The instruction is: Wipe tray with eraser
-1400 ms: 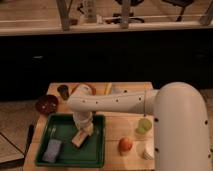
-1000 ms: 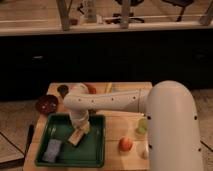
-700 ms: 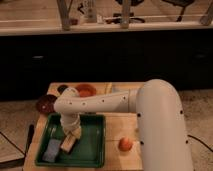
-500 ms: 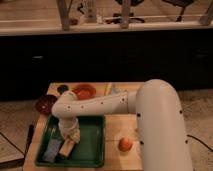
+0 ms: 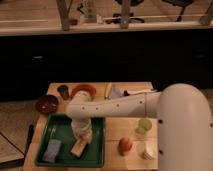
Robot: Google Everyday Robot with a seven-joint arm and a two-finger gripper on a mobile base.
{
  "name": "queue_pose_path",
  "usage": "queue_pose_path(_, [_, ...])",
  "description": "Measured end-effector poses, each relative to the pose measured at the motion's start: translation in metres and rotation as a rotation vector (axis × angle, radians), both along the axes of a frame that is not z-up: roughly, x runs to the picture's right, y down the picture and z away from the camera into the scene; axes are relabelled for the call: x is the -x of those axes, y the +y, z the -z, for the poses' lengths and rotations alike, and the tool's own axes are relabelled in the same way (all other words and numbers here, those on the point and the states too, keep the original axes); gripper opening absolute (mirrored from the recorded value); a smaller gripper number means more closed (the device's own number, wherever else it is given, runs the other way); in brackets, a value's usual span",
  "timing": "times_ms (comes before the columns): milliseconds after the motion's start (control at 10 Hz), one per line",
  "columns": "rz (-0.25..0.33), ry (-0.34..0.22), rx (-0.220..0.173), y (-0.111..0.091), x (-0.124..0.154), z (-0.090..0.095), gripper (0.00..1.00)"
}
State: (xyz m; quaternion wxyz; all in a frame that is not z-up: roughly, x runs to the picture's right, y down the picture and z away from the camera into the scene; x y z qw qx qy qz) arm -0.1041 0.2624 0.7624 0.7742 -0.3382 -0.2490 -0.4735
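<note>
Tray [image 5: 61, 128], dark green with a raised rim, lies at the near left corner of the pale wooden worktop [image 5: 116, 134]. Inside it, close to its near edge, a blue-grey sponge-like pad [image 5: 52, 150] lies flat at the left. Just right of the pad is the eraser [image 5: 78, 148], a tan block tilted so that its lower end touches the tray floor. The gripper [image 5: 82, 140] comes straight down over the tray's middle, and its jaws pinch the eraser's upper end. On the bare wood to the right of the tray sit a reddish-orange round fruit [image 5: 125, 145] and, further right, a small white cup-like object [image 5: 148, 151]. A pale green object [image 5: 144, 125] stands a little behind them. The white arm [image 5: 120, 105] stretches across the worktop from the robot's bulky white body [image 5: 185, 130] at the right and bends down into the tray. Behind the tray's far left corner is a dark red bowl [image 5: 47, 104]. Along the far edge stand a small dark cup [image 5: 63, 90], an orange-red bowl [image 5: 83, 91] and a yellow item [image 5: 107, 90], which I cannot identify.
</note>
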Motion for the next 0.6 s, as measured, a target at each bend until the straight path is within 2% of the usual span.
queue_pose_path(300, [-0.014,0.014,-0.023,-0.016,-0.016,-0.008,0.0])
queue_pose_path(500, [-0.006,-0.006,-0.028,-0.023,-0.002,-0.014,0.0])
queue_pose_path(600, [0.008,-0.023,-0.024,-0.025,0.015,-0.017,0.0])
